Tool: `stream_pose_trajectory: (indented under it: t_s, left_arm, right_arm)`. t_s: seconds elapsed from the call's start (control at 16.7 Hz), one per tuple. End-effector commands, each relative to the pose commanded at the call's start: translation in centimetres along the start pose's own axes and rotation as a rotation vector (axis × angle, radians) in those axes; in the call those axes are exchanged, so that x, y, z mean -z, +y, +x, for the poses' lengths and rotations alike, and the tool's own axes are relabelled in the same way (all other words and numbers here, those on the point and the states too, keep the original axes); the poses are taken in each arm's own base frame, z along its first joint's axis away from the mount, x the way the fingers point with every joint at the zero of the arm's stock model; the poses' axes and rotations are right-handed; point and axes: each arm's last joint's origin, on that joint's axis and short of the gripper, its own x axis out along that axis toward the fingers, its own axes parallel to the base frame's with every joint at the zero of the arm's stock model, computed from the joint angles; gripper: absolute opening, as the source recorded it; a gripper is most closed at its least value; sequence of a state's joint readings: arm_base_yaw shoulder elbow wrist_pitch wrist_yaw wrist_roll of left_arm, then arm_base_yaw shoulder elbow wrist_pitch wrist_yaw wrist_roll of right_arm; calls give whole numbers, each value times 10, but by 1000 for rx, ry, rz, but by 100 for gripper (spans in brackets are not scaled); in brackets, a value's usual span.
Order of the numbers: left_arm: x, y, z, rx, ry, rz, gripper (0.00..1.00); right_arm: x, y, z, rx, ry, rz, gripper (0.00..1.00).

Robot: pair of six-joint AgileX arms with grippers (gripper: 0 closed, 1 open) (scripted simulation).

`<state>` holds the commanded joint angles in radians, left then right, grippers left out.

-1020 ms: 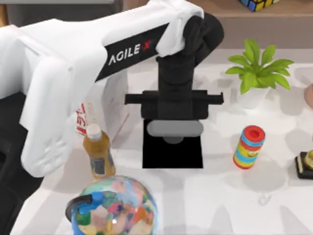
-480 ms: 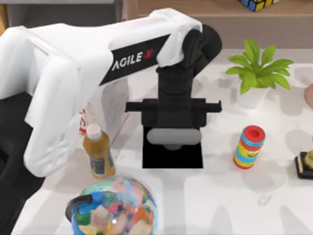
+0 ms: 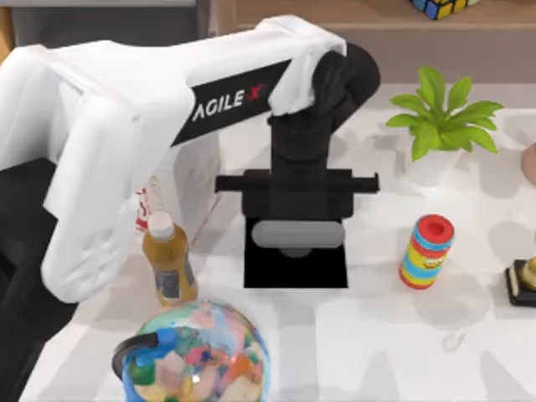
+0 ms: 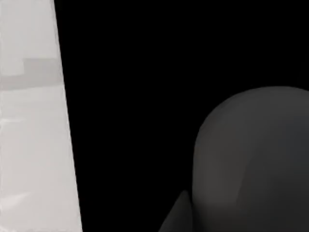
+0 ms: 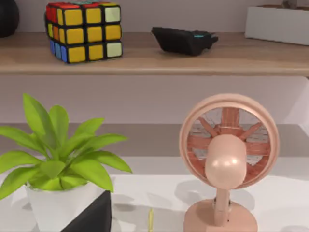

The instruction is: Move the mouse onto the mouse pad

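My left gripper [image 3: 296, 241] hangs low over the far half of the black mouse pad [image 3: 295, 272], near the middle of the table. Its wrist and crossbar cover what lies under it in the top view. In the left wrist view the dark grey rounded mouse [image 4: 256, 159] sits very close to the camera, over the black mouse pad [image 4: 130, 96]. Whether the mouse rests on the pad or is held just above it cannot be told. The right wrist view faces the back right of the table.
A tea bottle [image 3: 168, 260], a milk carton [image 3: 188, 180] and a colourful globe [image 3: 197, 356] stand left of the pad. A striped can [image 3: 427, 251], a potted plant [image 3: 440, 117] and a trophy [image 3: 523, 280] stand to its right. A pink fan [image 5: 227, 159] stands beneath a shelf.
The left gripper has sunk slightly toward the pad since a second ago. It has barely moved in the last half second.
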<state>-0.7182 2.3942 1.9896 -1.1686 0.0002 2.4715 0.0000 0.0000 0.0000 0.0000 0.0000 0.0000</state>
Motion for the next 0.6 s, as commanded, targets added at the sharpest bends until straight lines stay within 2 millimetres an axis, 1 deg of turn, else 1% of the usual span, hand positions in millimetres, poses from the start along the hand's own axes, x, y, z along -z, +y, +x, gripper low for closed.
stream_pose_trajectory:
  t_s: [0.48,0.54,0.6]
  left_arm:
    - [0,0,0,0,0,0,98]
    - [0,0,0,0,0,0,100]
    - [0,0,0,0,0,0,100]
  right_arm:
    - [0,0,0,0,0,0,100]
    - [0,0,0,0,0,0,100]
    - [0,0,0,0,0,0,100]
